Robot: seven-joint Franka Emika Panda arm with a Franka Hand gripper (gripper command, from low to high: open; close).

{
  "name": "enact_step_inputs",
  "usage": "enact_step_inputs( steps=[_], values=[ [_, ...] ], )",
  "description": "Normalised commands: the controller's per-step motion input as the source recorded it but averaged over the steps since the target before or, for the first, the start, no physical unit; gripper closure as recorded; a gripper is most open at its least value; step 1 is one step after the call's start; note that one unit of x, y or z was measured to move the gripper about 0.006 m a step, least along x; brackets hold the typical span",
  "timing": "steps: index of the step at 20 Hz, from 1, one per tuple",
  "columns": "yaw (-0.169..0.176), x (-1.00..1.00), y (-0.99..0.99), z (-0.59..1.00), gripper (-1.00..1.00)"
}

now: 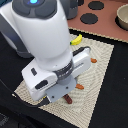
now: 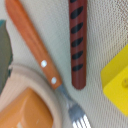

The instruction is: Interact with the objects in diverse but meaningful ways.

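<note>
The wrist view looks straight down on the woven mat (image 2: pixel 102 30). A brown sausage (image 2: pixel 77 45) with dark stripes lies there, beside a fork (image 2: pixel 35 47) with an orange-brown handle. A yellow cheese wedge (image 2: pixel 118 80) sits on the sausage's other side. An orange-brown bread loaf (image 2: pixel 24 114) rests on a beige plate (image 2: pixel 50 97). In the exterior view the arm's white wrist (image 1: pixel 50 55) hangs low over the mat (image 1: pixel 102 55) and hides my fingers. The sausage's end (image 1: pixel 68 100) pokes out beneath it. A yellow banana (image 1: pixel 76 41) lies at the mat's far edge.
The orange handle end of a utensil shows on the mat toward the exterior view's right, the fork's near the wrist. Behind the mat is a toy stove top (image 1: pixel 107 25) with black burners (image 1: pixel 90 19) and a bowl (image 1: pixel 122 17). The table around it is dark.
</note>
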Motion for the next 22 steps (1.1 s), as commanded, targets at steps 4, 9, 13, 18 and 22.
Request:
enact_step_inputs(
  steps=[4, 9, 13, 18, 22],
  values=[
    [0.057, 0.00, 0.93, 0.59, -1.00],
    [0.089, -0.04, 0.85, 0.31, -1.00],
    [0.117, -0.02, 0.78, 0.12, -1.00],
    [0.143, -0.09, 0.69, 0.01, -1.00],
    [0.188, -0.22, 0.53, -0.05, -1.00]
  ],
)
